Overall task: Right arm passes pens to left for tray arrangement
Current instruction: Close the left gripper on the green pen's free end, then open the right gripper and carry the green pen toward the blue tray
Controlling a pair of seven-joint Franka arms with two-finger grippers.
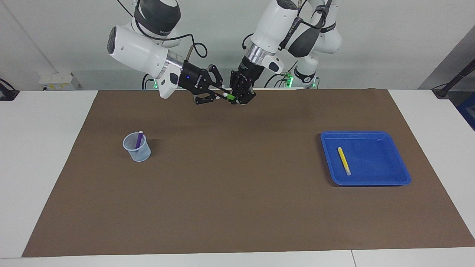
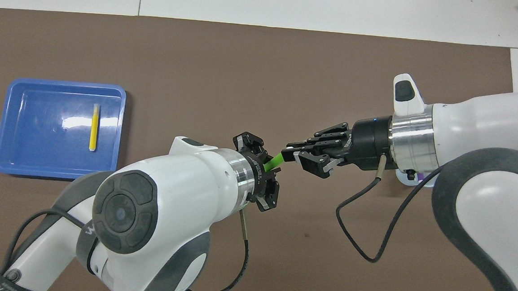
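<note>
The green pen [image 1: 231, 97] [image 2: 274, 161] hangs in the air over the brown mat, held at both ends. My right gripper [image 1: 224, 95] [image 2: 287, 155] is shut on one end and my left gripper [image 1: 239, 98] [image 2: 265, 167] is shut on the other, the two meeting tip to tip. The yellow pen [image 1: 344, 161] [image 2: 94, 127] lies flat in the blue tray [image 1: 374, 163] [image 2: 40, 123] toward the left arm's end of the table. The purple pen [image 1: 139, 140] stands in a pale-blue cup [image 1: 137, 151] toward the right arm's end. In the overhead view my right arm hides most of that cup.
A brown mat [image 1: 237, 193] [image 2: 245, 72] covers most of the white table. Loose cables hang from both wrists [image 2: 361, 233].
</note>
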